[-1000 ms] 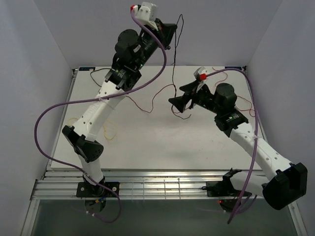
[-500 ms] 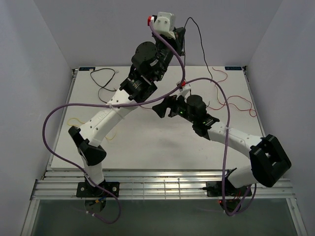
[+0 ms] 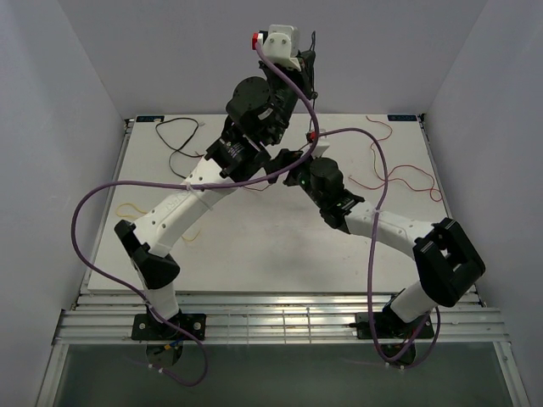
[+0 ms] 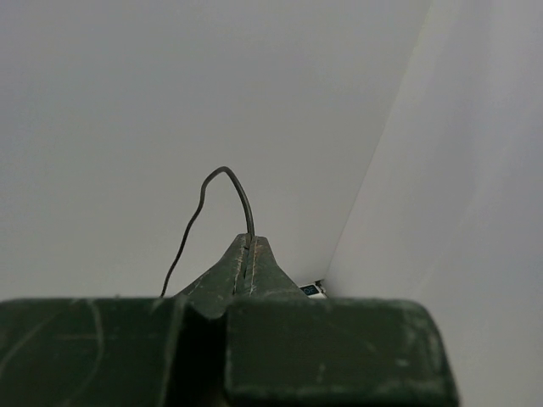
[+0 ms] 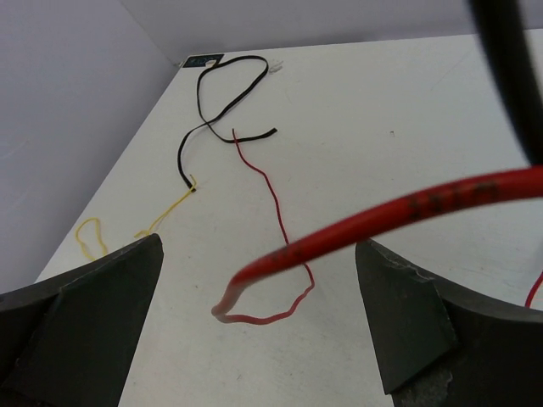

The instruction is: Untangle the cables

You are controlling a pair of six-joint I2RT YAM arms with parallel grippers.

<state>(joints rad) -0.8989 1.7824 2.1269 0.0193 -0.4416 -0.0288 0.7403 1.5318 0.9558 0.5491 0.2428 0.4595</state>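
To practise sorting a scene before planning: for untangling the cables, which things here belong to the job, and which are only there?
Job: held black cable, loose black cable, yellow cable, red cables.
Not job: purple arm cables, table.

The left arm (image 3: 182, 208) and right arm (image 3: 386, 229) have white shells and bulky black joints, and a thick purple cable (image 3: 74, 225) loops loosely along each. A white camera block (image 3: 284, 40) with a red spot tops the left wrist. The left claw (image 4: 250, 246) and right claw (image 5: 259, 254) have dark green, scuffed, wedge-shaped fingers.
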